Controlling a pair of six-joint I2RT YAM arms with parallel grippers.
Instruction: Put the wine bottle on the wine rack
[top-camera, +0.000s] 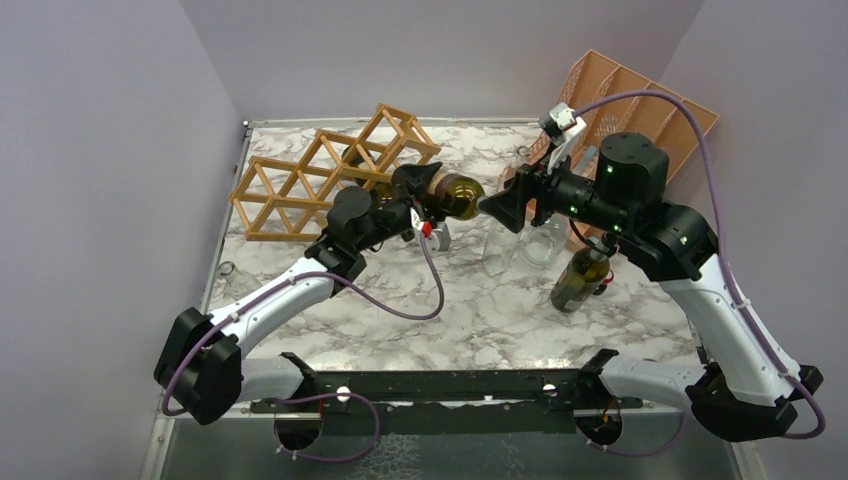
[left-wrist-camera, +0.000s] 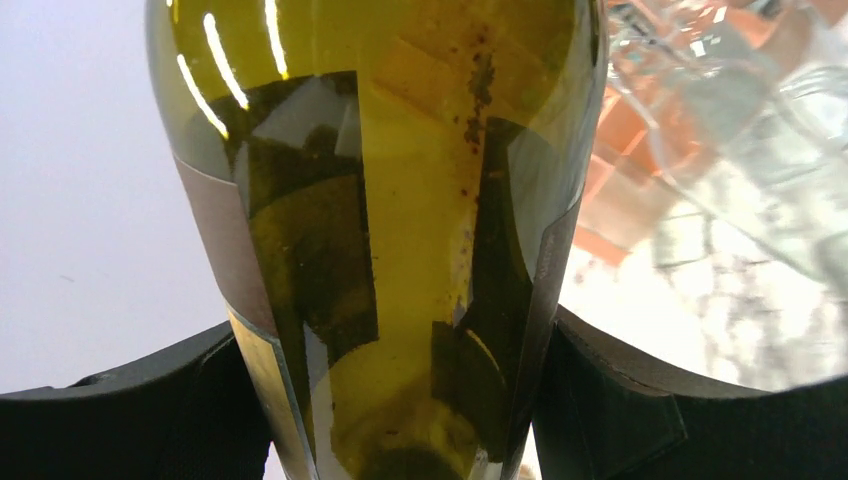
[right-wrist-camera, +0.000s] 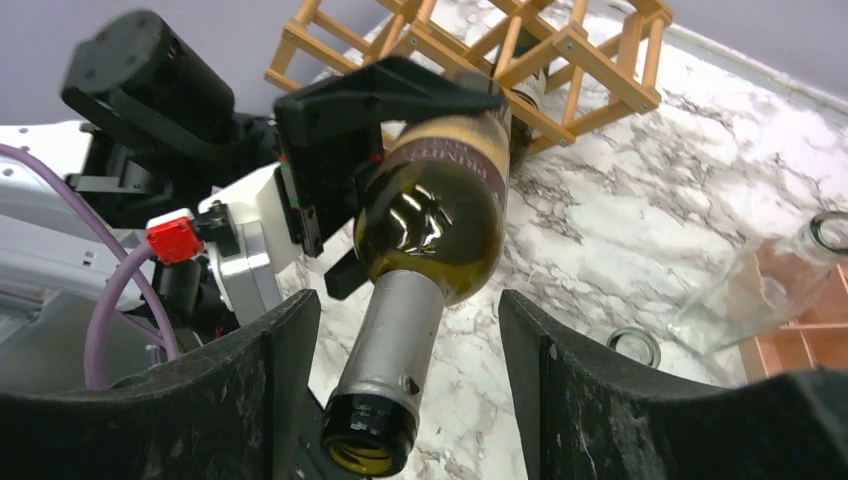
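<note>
An olive-green wine bottle (top-camera: 458, 193) with a silver neck (right-wrist-camera: 392, 340) hangs level above the table, its neck pointing right. My left gripper (top-camera: 425, 192) is shut on the bottle's body (left-wrist-camera: 400, 250), with black fingers (left-wrist-camera: 640, 410) pressed on both sides. My right gripper (right-wrist-camera: 410, 385) is open around the neck; there is a gap between the neck and the right finger (right-wrist-camera: 600, 400). The tan wooden wine rack (top-camera: 320, 180) stands just left of the left gripper, and another bottle lies in one of its cells (right-wrist-camera: 525, 90).
A second green bottle (top-camera: 580, 278) stands under the right arm. Clear glass bottles (top-camera: 500, 250) stand and lie mid-table, one near a round glass mouth (right-wrist-camera: 632, 345). A peach slotted organizer (top-camera: 640, 100) leans at the back right. Another clear glass (top-camera: 228, 272) sits at the left edge.
</note>
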